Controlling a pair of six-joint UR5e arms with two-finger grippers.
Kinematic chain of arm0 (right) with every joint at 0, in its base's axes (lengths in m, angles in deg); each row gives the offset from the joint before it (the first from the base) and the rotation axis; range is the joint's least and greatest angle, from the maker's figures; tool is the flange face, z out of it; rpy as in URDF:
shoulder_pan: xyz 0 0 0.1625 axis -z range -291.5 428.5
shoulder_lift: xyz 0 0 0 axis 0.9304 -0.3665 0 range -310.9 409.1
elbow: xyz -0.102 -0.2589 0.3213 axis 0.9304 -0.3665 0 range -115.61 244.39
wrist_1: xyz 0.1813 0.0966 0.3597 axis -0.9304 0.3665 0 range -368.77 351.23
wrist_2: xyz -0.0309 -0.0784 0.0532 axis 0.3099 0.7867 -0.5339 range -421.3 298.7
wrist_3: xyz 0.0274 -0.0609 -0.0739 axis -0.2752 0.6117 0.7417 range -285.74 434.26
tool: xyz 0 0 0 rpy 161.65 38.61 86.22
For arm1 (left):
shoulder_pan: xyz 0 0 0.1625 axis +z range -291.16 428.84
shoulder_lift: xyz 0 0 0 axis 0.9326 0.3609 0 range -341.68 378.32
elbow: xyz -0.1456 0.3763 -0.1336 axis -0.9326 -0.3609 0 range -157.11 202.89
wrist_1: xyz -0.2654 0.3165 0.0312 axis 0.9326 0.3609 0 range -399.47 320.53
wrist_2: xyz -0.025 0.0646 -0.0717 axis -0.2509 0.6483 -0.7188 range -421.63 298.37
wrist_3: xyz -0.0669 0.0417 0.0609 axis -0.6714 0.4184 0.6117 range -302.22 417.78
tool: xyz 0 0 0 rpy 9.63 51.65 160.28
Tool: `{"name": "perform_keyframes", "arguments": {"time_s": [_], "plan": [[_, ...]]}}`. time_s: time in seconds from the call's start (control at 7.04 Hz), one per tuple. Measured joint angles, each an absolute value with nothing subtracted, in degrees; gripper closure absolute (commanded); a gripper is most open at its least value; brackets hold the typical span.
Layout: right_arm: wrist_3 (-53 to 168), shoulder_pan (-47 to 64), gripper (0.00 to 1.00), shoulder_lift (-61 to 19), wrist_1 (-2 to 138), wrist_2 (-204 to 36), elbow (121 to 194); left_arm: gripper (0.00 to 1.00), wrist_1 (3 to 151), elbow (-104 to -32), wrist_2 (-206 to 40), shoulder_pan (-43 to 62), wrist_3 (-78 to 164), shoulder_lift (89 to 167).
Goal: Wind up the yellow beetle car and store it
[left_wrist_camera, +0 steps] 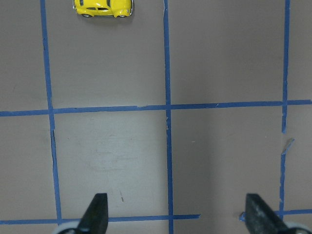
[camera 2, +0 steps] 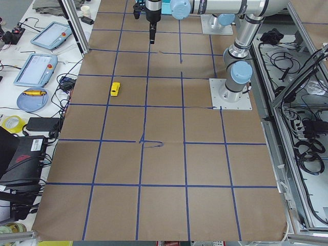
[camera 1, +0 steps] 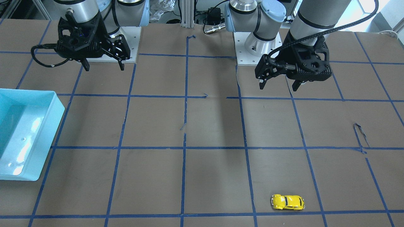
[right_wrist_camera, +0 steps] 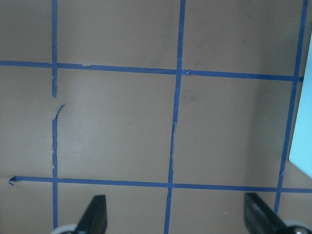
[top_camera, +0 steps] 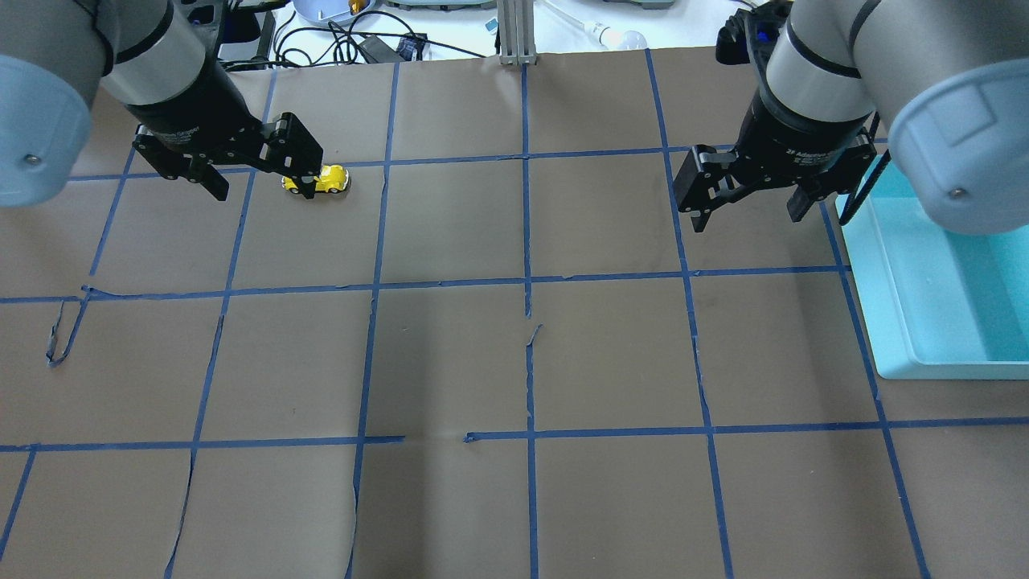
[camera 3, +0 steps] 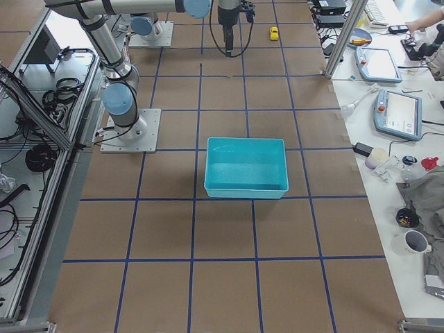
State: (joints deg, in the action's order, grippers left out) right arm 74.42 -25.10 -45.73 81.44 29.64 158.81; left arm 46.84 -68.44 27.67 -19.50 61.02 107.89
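The yellow beetle car is sitting upright on its wheels on the brown bench, on the robot's left half and well out from the robot's base. It is lying with its length along a blue tape line, just beside it, inside one taped square. Its glossy, rounded, bright-yellow body is catching the light and showing dark windows, a black stripe over the roof and small silver wheels. It is standing free.

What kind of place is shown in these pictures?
Most likely a robotics laboratory: the left arm and right arm are bolted to a table with a blue tape grid, and teach pendants and loose cables lie beside it.
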Motion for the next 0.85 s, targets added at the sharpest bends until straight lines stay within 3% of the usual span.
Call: {"name": "perform_keyframes", "arguments": {"time_s": [0.85], "plan": [[74.44,-25.05,0.00,-45.73,81.15,30.44,158.87,0.00,46.84,-68.60,27.69,-19.40,61.35,107.80]]}}
